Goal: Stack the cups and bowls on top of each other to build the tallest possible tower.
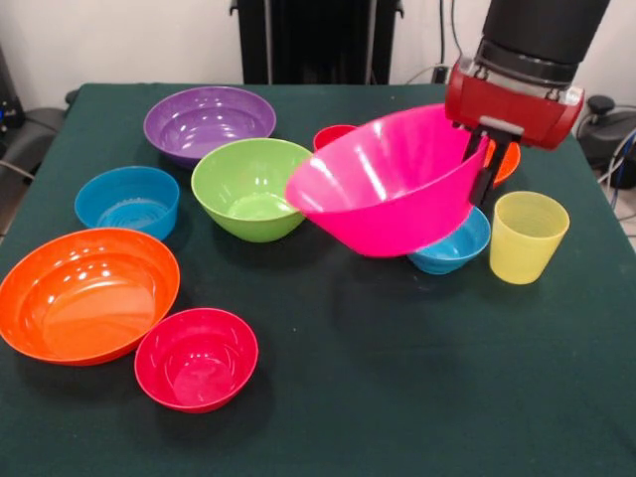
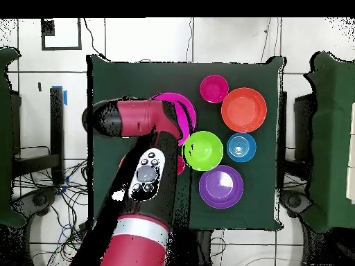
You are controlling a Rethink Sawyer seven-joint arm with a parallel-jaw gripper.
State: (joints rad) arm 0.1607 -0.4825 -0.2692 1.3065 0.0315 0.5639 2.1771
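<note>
My gripper (image 1: 479, 167) is shut on the right rim of the large pink bowl (image 1: 388, 184) and holds it tilted above the table, its opening facing up and left. The green bowl (image 1: 248, 189) stands alone just left of it. No stack of bowls shows. A blue bowl (image 1: 459, 244) lies partly under the pink one. The yellow cup (image 1: 528, 237) stands to the right. The red cup (image 1: 332, 134) peeks out behind the pink bowl. In the overhead view my arm (image 2: 139, 119) covers the gripper and only the pink bowl's edge (image 2: 184, 114) shows beside the green bowl (image 2: 203, 150).
The purple bowl (image 1: 209, 121) is at the far left, a second blue bowl (image 1: 127, 201) at the left, an orange bowl (image 1: 87, 293) and the small red-pink bowl (image 1: 196, 358) at the near left. A second orange bowl (image 1: 508, 161) sits behind the gripper.
</note>
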